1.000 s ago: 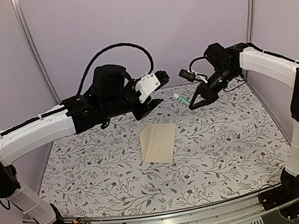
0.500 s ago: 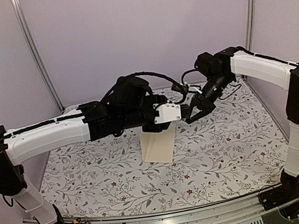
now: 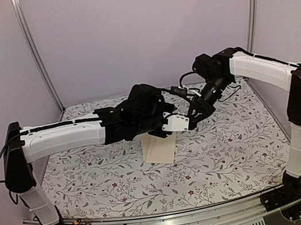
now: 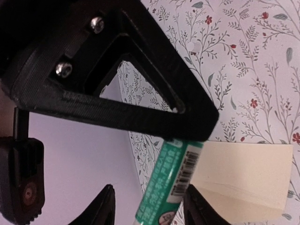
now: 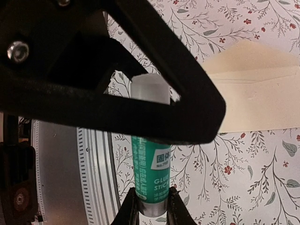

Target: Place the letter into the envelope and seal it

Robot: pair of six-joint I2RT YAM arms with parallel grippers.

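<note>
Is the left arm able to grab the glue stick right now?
Probably yes. The glue stick lies between the spread fingers of the left gripper, with nothing in between, though the right gripper is pinching its base.

envelope [image 3: 158,148] plain cream-beige, unprinted; tablecloth [image 3: 231,139] white with grey leafy vine print and small red flowers; glue stick [image 5: 150,171] teal-green body, white lettering, barcode label, frosted white cap; arms [image 3: 61,137] white shells, black joints; walls [image 3: 141,26] pale lilac; front rail [image 3: 174,216] silver
</note>
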